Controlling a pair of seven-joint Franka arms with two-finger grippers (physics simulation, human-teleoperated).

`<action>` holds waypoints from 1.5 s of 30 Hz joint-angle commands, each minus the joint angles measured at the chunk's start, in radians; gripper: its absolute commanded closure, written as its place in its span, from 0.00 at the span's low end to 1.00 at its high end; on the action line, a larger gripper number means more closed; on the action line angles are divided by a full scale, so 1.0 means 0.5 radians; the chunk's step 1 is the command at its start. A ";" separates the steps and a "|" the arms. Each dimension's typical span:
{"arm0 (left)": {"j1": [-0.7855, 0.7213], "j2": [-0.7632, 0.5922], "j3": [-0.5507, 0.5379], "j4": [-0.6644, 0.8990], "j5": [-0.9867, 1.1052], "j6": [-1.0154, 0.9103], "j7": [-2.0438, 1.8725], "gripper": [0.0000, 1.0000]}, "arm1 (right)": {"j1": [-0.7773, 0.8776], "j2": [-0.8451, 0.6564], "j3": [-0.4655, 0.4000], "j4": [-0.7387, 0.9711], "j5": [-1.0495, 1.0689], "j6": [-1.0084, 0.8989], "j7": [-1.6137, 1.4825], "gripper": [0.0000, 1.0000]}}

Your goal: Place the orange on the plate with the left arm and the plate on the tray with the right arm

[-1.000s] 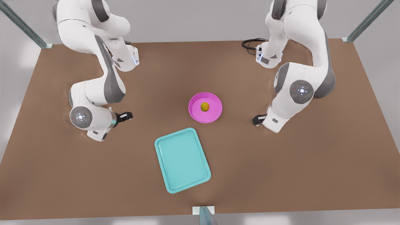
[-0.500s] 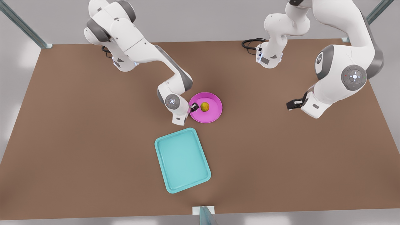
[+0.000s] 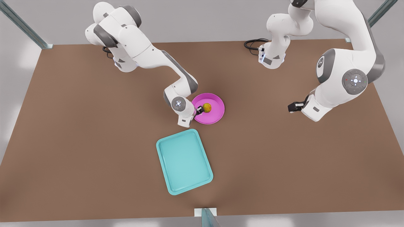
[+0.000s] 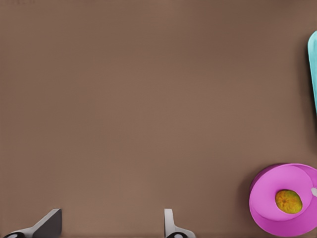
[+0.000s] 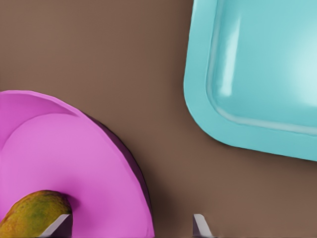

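Glossy smooth tray [image 5: 257, 69], smooth satin plate [image 5: 59, 153], bumpy-skinned orange [image 5: 29, 215], matt brown tabletop [image 3: 94, 157].

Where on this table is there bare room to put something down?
The tray holds nothing, and the brown table lies bare on both sides of it. There is also room between the plate and the waiting left gripper. It is crowded at the plate's rim, where the open right gripper sits beside the orange.

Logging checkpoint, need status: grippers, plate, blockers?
Right gripper at plate rim, jaws open astride it. Left gripper open, waiting over bare table. Orange on plate. Nothing between plate and tray.
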 commanded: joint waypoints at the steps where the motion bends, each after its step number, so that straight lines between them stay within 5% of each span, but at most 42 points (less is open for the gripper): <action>1: -0.001 -0.002 0.000 0.000 -0.005 0.003 0.094 0.00 | 0.009 0.006 0.001 0.002 -0.001 0.007 0.057 0.27; 3: 0.002 -0.002 0.000 0.000 -0.005 0.003 0.094 0.00 | 0.012 0.022 0.001 0.002 -0.001 0.004 0.057 0.40; 7: -0.001 -0.002 0.000 0.004 -0.017 0.003 0.094 0.00 | 0.012 0.055 0.001 0.002 -0.001 0.004 0.057 0.46; 10: -0.001 -0.002 0.000 0.000 -0.017 0.003 0.094 0.00 | 0.009 0.052 0.001 0.005 -0.001 0.001 0.057 0.67; 15: -0.001 -0.002 0.000 0.003 -0.017 0.003 0.094 0.00 | 0.009 0.037 0.016 0.048 -0.004 -0.036 0.054 0.79; 28: -0.001 -0.002 -0.003 0.004 -0.029 0.006 0.094 0.00 | -0.163 -0.116 0.031 0.262 0.180 -0.076 0.073 0.79; 37: -0.001 -0.002 0.000 0.004 -0.029 0.009 0.094 0.00 | -0.672 0.080 -0.015 0.652 0.459 -0.042 0.057 0.79; 45: -0.001 -0.002 0.000 0.004 -0.029 0.009 0.094 0.00 | -0.740 0.089 -0.042 0.628 0.466 -0.048 0.054 0.79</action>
